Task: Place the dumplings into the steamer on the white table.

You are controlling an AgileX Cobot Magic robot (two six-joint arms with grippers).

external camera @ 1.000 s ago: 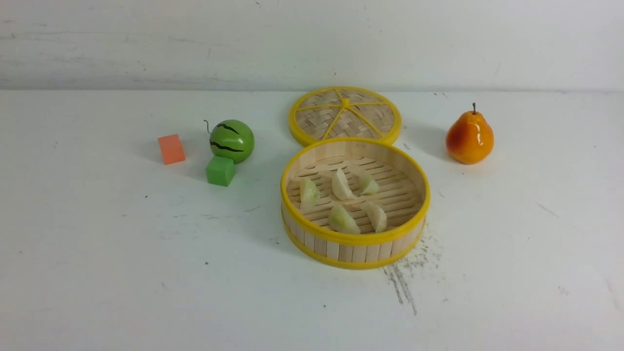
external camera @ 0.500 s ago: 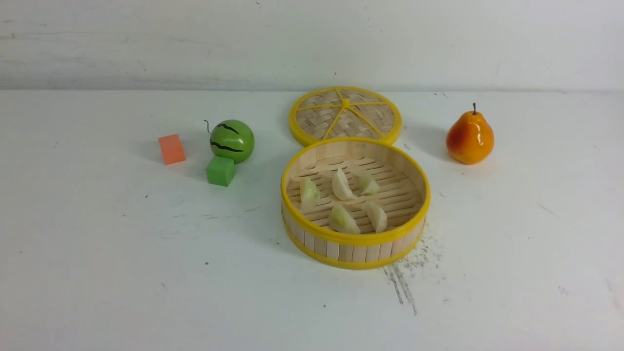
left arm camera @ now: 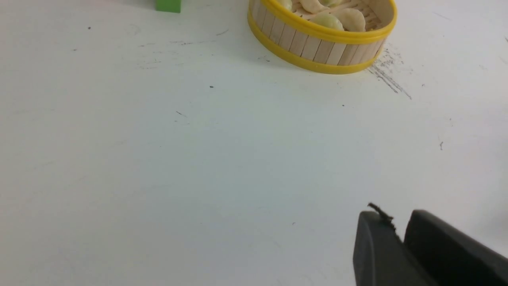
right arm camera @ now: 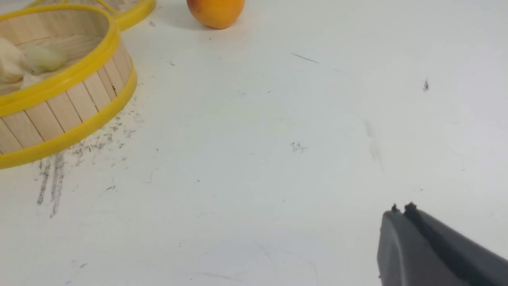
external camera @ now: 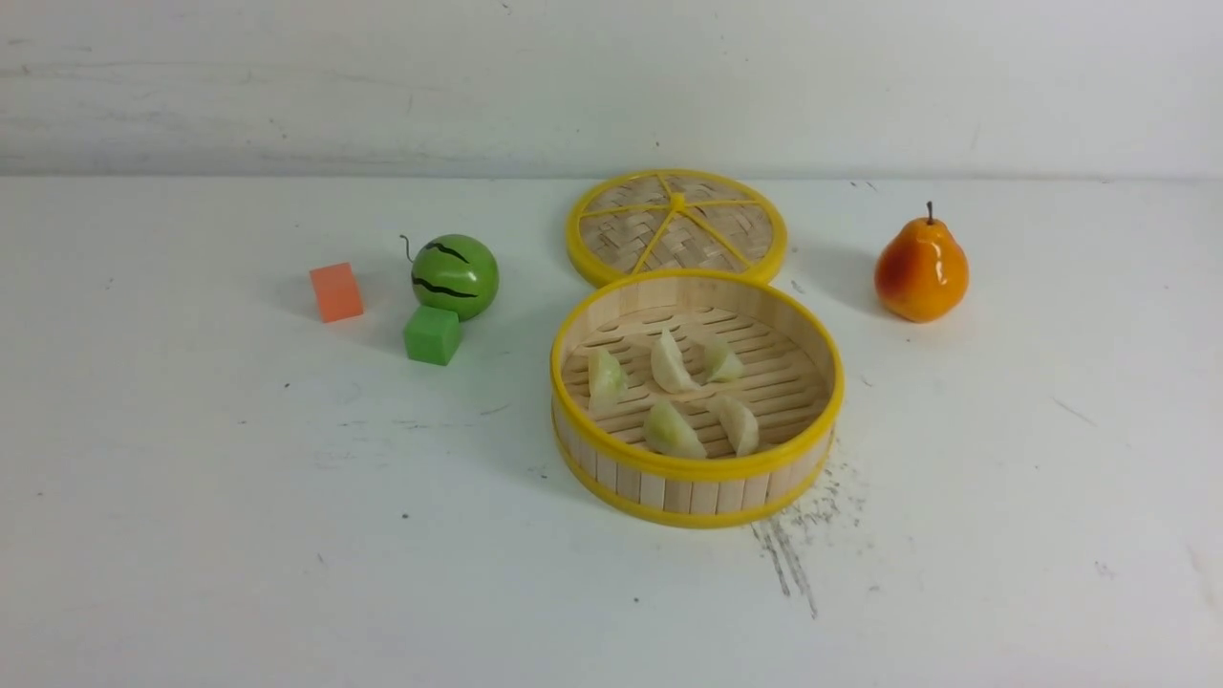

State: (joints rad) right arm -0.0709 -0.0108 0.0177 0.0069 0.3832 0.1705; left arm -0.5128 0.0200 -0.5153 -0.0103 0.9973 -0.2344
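Observation:
Several pale cream and greenish dumplings point(external camera: 669, 363) lie on the slatted floor inside the round bamboo steamer point(external camera: 697, 468), which stands on the white table point(external camera: 287, 535). Neither arm shows in the front view. In the left wrist view my left gripper point(left arm camera: 399, 222) is part open and empty, high over bare table, well short of the steamer point(left arm camera: 317, 43) with dumplings point(left arm camera: 349, 18) in it. In the right wrist view my right gripper point(right arm camera: 401, 210) is shut and empty over bare table, far from the steamer point(right arm camera: 59, 107) and its dumplings point(right arm camera: 43, 57).
The flat woven lid point(external camera: 676, 227) lies just behind the steamer. An orange pear point(external camera: 920, 270) stands to the right. A green watermelon ball point(external camera: 455, 276), a green cube point(external camera: 432, 334) and an orange cube point(external camera: 335, 292) sit to the left. A dark scratch smear point(external camera: 788, 554) marks the table before the steamer.

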